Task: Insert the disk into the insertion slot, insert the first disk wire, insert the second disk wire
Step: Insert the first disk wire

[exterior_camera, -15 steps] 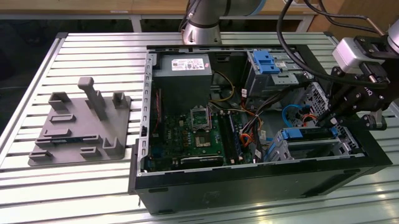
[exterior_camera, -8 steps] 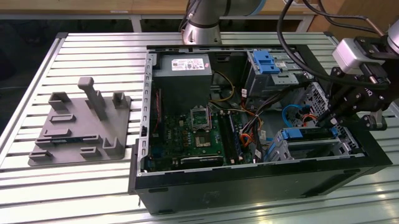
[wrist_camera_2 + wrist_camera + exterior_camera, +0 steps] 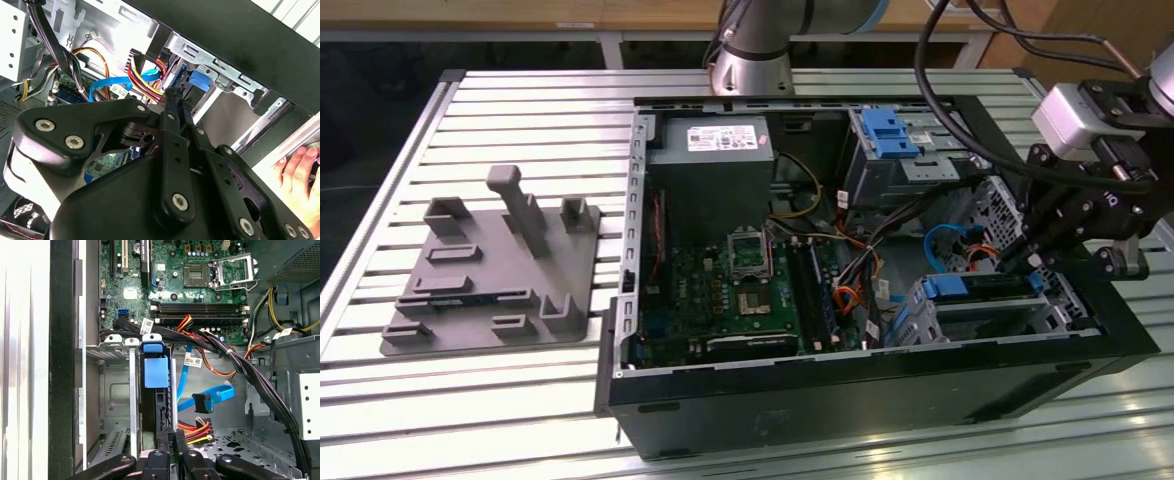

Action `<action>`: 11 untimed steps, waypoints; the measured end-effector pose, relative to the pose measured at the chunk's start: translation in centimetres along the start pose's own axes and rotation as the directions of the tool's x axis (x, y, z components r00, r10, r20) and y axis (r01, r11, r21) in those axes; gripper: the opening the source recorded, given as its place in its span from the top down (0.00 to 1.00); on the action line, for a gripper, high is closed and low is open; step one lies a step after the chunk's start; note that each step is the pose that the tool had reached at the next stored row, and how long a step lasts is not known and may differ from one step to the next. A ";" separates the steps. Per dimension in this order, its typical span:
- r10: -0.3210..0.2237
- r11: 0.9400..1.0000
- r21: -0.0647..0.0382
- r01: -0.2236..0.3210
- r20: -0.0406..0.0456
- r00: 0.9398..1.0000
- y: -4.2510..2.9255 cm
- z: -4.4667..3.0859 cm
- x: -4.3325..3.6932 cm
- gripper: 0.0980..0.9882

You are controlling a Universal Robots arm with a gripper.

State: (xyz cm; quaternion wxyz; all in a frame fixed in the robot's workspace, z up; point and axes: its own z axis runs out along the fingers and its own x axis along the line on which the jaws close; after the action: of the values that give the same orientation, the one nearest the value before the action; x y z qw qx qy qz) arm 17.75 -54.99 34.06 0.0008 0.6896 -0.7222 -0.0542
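Exterior view: slatted metal table [image 3: 520, 110] under case [image 3: 854, 400]

Silver slatted counter [image 3: 520, 110] here, its ribs running across the exterior view from left to right. Towards the left, a grey plastic tray [image 3: 494, 280] with upright pegs lies flat on the slats. Just beside it an open black computer case [image 3: 854, 400] lies on its side, filling the middle and right. The arm's base [image 3: 750, 62] rises at the far edge, behind the case.
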 end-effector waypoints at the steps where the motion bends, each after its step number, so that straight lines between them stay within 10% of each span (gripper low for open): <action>1: 0.000 1.000 0.000 0.000 0.000 1.000 0.00 0.00 0.00 0.93; 11: -0.025 1.000 -0.002 0.025 -0.005 1.000 -0.01 0.08 0.01 0.93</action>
State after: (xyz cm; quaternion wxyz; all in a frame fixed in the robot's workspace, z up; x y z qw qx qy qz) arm 17.75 -54.99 33.98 0.0025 0.6986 -0.7136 -0.0531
